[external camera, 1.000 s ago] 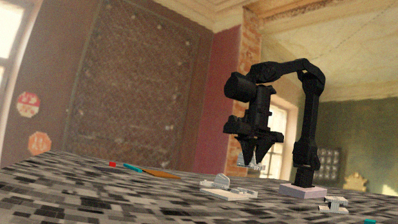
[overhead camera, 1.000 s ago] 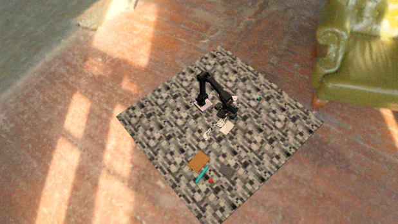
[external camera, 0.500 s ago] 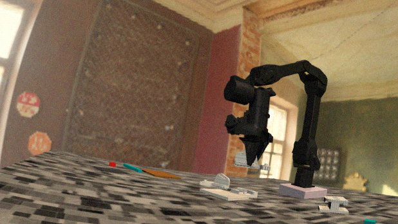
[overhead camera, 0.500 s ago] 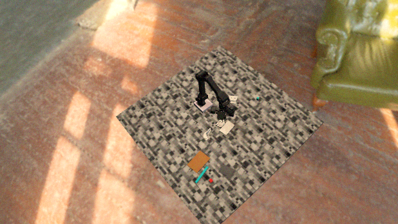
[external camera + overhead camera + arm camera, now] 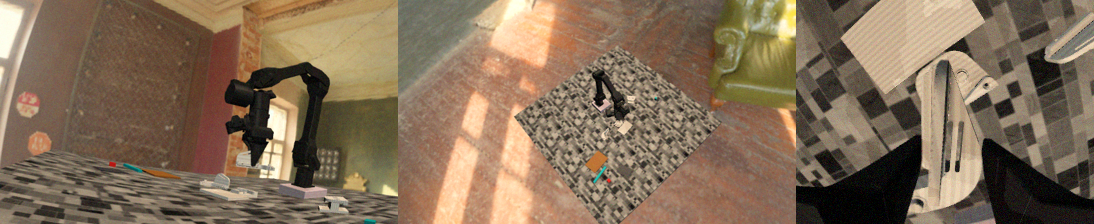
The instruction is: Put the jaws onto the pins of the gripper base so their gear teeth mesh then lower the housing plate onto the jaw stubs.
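Note:
My gripper is shut on a cream-white jaw with a tall fin and two slots, held above the mat. In the wrist view the held jaw covers much of the gripper base; a round pin and a small arm with a hole show past it. The other jaw lies on the mat beside the base. A small white piece, which looks like the housing plate on a support, stands apart near the arm's foot. Gear teeth are too small to tell.
A flat cream board lies next to the base. Farther off lie an orange sheet, a teal bar, a red cube and a dark grey square. A teal block lies beyond the white piece.

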{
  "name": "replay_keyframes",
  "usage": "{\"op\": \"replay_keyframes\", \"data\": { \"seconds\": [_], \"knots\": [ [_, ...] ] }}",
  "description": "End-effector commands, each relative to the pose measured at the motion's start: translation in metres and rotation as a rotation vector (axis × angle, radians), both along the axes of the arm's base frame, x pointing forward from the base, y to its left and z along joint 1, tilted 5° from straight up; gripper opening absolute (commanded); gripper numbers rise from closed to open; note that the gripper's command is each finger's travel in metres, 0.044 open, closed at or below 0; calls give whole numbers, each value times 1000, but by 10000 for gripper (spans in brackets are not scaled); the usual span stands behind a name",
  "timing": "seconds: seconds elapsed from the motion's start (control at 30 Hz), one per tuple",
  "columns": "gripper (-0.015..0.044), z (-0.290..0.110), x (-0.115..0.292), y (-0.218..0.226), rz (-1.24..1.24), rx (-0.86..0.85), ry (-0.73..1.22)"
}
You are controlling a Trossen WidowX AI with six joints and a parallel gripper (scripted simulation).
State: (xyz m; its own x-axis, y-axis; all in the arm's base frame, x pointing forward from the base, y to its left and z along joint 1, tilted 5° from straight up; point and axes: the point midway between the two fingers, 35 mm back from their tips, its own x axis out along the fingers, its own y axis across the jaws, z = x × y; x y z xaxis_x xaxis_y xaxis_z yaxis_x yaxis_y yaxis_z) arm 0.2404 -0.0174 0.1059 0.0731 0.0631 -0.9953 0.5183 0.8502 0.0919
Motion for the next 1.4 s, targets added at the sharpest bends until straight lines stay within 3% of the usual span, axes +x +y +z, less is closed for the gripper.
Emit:
{"op": "replay_keyframes", "data": {
  "seconds": [0.0,0.73,1.37],
  "knots": [
    [134,-2,-6,-3,102,-2,1],
    [134,-9,-31,-22,746,-47,-40],
    [134,-9,-32,-23,771,-49,-42]
  ]
}}
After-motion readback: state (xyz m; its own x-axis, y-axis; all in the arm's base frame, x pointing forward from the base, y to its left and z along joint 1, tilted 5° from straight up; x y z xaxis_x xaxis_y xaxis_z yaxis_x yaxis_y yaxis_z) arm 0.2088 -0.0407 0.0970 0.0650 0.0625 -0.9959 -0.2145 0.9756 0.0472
